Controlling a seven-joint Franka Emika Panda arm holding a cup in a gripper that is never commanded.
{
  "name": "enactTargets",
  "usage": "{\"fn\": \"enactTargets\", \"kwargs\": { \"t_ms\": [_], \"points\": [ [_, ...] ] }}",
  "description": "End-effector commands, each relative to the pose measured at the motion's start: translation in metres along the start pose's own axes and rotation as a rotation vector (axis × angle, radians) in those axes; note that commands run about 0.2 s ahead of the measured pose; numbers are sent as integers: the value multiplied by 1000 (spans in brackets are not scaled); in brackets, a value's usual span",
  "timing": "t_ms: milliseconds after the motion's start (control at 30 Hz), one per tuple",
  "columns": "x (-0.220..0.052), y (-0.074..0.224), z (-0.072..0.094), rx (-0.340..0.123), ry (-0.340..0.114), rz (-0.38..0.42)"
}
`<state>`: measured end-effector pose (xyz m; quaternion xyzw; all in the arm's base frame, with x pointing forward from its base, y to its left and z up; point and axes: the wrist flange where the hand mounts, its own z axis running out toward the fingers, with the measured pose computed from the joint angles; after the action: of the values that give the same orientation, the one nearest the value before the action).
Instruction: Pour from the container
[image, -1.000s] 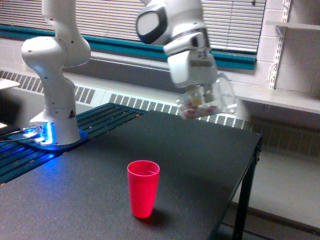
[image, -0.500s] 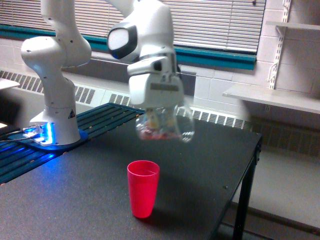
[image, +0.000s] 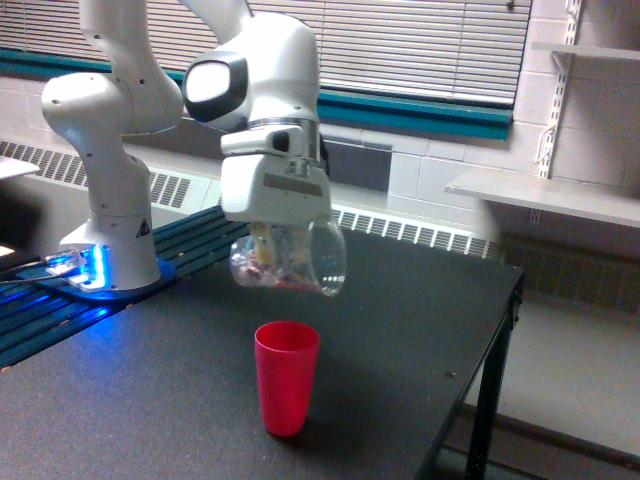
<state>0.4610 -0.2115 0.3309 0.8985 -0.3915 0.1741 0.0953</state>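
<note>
- Only the exterior view was supplied. In it, the container (image: 290, 260), a clear plastic cup with small reddish-white bits inside, was held in the air by the gripper (image: 277, 238), just above the red cup (image: 286, 376) and slightly toward the view's left of it.
- The gripper was seen clamped on the container's upper part; its fingers were largely hidden behind the white housing and the clear wall.
- The container was tipped, its mouth turned toward the view's right and somewhat downward, with the bits lying along its lower side.
- The red cup stood upright on the dark table (image: 400, 330), apart from the container.
- The container was judged light, thin-walled and smooth, so liable to flex or slip under a hard squeeze; the loose bits were expected to slide suddenly once tilted further. A hold near the rim or at the handle was judged soundest.
- Compared with a second earlier, the container had been carried from high on the view's right, down and leftward, to its place over the red cup, which had not moved.
</note>
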Motion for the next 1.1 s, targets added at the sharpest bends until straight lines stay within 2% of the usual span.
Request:
{"fn": "enactTargets", "kwargs": {
  "t_ms": [33,400,1100],
  "points": [
    [-5,23,2,-26,8,53],
    [-20,46,17,-78,-20,49],
    [-39,53,38,-214,-50,-91]
  ]
}}
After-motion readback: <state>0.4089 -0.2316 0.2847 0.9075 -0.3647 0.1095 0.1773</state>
